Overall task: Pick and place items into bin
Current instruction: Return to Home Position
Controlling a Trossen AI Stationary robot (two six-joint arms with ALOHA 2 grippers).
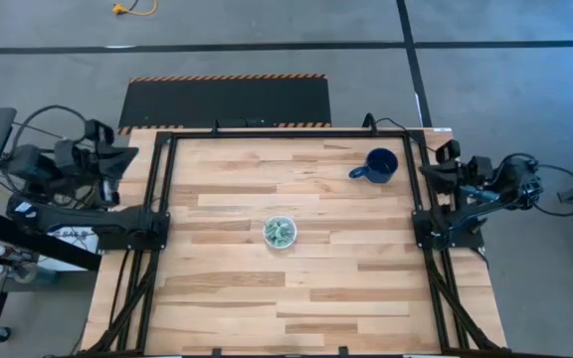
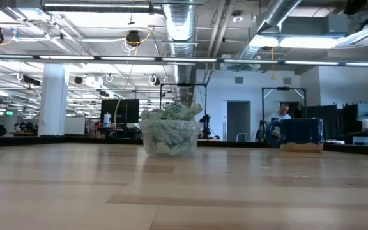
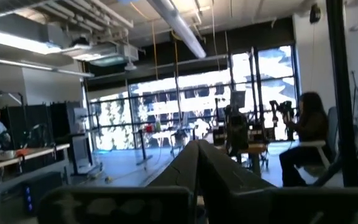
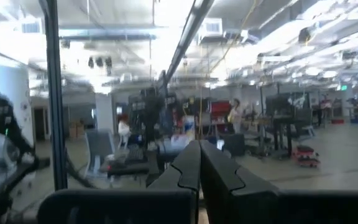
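Observation:
The bin, a small clear plastic cup [image 1: 280,233], stands on its base near the middle of the table and is heaped with pale green-and-white crinkled items [image 2: 170,114]; the cup [image 2: 169,138] shows plainly in the low view. My left gripper [image 3: 198,155] is shut and moving by the table's left edge, level with its far half. My right gripper [image 4: 199,155] is shut and moving high above the table's right rail. Both point inward across the table.
A dark blue mug with a handle [image 1: 376,166] stands near the table's far right corner, also seen as the mug [image 2: 294,133] in the low view. Black frame rails [image 1: 157,189] run along the left, right and far edges. People sit in the room beyond.

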